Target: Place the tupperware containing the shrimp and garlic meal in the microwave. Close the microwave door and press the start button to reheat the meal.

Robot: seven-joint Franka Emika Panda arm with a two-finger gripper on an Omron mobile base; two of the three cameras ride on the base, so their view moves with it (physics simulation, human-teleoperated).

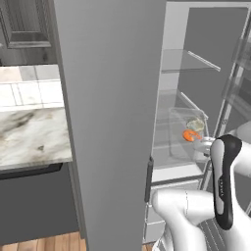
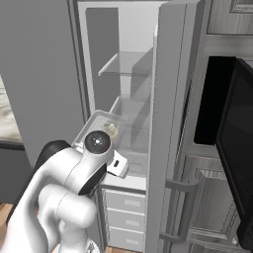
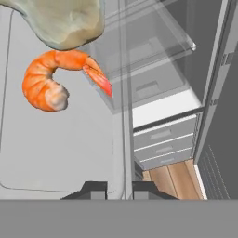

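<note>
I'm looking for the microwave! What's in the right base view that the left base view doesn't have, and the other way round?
Right base view: the black microwave door at the right edge, next to the fridge. Left base view: the orange shrimp. Both share the open fridge with its glass shelf, the white arm, and the tupperware held up in front of the fridge.
</note>
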